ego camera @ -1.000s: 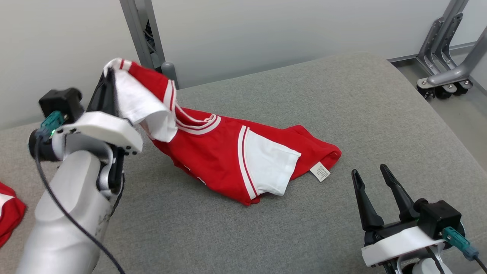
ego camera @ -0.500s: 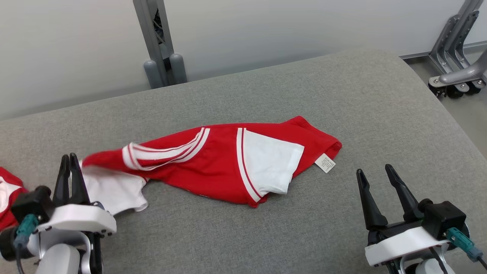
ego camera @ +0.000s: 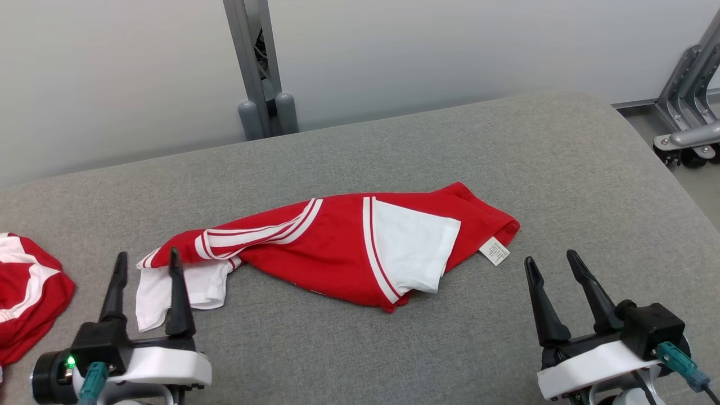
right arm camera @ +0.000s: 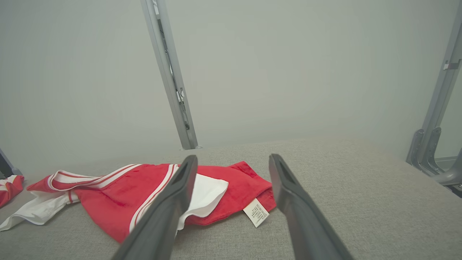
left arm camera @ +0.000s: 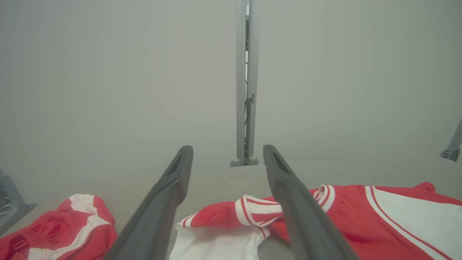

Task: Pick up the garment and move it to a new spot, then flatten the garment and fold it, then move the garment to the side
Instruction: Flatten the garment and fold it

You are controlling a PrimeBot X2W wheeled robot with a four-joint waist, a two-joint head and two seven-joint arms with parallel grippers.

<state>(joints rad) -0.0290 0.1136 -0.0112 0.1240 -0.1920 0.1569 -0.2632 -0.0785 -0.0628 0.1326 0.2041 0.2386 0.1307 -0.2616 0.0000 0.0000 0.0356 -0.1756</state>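
At the far left edge of the head view a second red and white garment (ego camera: 28, 287) lies bunched on the grey padded table (ego camera: 506, 146). Just right of it, at the lower left, the left gripper (ego camera: 147, 254) has its fingers spread wide and holds nothing. The red shirt (ego camera: 332, 247) stretches from there across the middle of the frame. Its loose white sleeve (ego camera: 191, 284) lies flat on the table behind and between those fingers. In the left wrist view the right-hand finger crosses in front of the striped collar, and I cannot tell whether it touches the cloth.

A second ago that gripper was pinched shut on the sleeve and held it high at the upper left, with the shirt hanging down from it. Half a second ago it was down near the table, fingers together. Now they stand apart and the sleeve has dropped onto the padding. The whole picture has also slid sideways, so the head camera turned.

At the shirt's right end a white care label (ego camera: 494, 251) sticks out; its print is too small to read. Near it, at the lower right, the right gripper (ego camera: 550, 257) is as wide and empty as before, apart from the cloth.
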